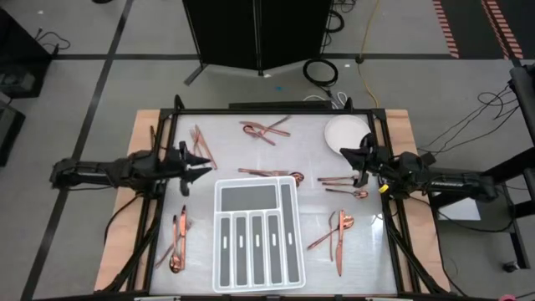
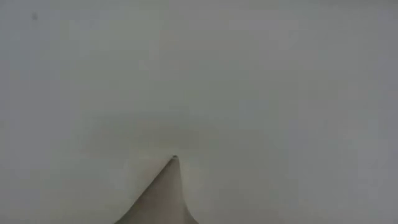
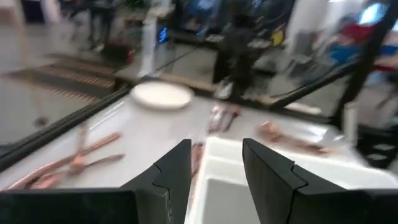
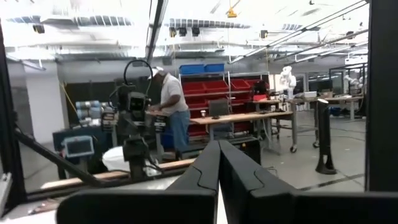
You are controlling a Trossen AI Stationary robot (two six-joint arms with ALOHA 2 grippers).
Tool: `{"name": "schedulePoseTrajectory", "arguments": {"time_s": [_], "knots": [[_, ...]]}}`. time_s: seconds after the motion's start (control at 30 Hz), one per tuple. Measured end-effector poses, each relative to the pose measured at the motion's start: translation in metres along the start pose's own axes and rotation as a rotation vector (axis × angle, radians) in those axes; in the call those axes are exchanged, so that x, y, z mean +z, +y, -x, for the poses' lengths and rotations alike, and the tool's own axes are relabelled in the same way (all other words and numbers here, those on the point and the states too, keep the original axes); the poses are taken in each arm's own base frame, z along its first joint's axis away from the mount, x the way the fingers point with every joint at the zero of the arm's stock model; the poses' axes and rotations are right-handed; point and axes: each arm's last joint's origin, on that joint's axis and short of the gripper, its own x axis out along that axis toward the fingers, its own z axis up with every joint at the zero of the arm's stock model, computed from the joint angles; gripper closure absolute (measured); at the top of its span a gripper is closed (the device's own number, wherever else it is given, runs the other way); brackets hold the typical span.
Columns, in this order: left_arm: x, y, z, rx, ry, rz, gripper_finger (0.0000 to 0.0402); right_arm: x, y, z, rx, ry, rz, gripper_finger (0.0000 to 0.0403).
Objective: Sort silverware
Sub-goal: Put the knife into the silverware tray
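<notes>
Copper-coloured silverware (image 1: 266, 129) lay scattered in clusters over the white table (image 1: 368, 251): by the far edge, along the left side, just beyond the tray's far rim, near the round plate (image 1: 345, 132), and at the right front. White divided tray (image 1: 257, 232) sat at the middle front, compartments apparently unfilled. Left gripper (image 1: 203, 165) hovered left of the tray's far corner, fingers (image 3: 171, 177) spread apart, nothing between them. Right gripper (image 1: 361, 163) hung beside the plate, over the right-hand cutlery, fingers (image 4: 205, 171) pressed together, holding nothing. Beyond the table, a person (image 4: 171, 112) stood at a workbench.
</notes>
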Motion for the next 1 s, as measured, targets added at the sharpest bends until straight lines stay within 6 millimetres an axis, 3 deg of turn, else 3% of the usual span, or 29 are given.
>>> {"name": "schedulePoseTrajectory", "arguments": {"time_s": [0.17, 0.33, 0.57, 0.67, 0.83, 1.0], "knots": [[0.019, -0.005, -0.017, 0.02, 0.27, -0.027, 0.0256, -0.006, 0.0, -0.004, -0.006, 0.046, -0.101, 0.0403], [0.039, -0.017, -0.029, 0.008, 0.541, 0.061, 0.0256, -0.014, 0.001, -0.008, -0.012, 0.117, -0.184, 0.0403], [0.06, -0.045, -0.049, 0.009, 0.752, 0.169, 0.0256, -0.022, 0.004, -0.013, 0.044, 0.18, -0.202, 0.0403], [0.062, -0.055, -0.049, 0.071, 0.874, 0.285, 0.0256, -0.019, 0.007, -0.015, 0.091, 0.157, -0.211, 0.0403], [0.054, -0.067, -0.041, 0.253, 1.038, 0.636, 0.0256, -0.008, 0.014, -0.026, 0.125, 0.19, -0.177, 0.0403], [0.04, -0.087, -0.034, 0.415, 1.137, 0.803, 0.0256, 0.0, 0.024, -0.043, 0.163, 0.266, -0.123, 0.0403]]}}
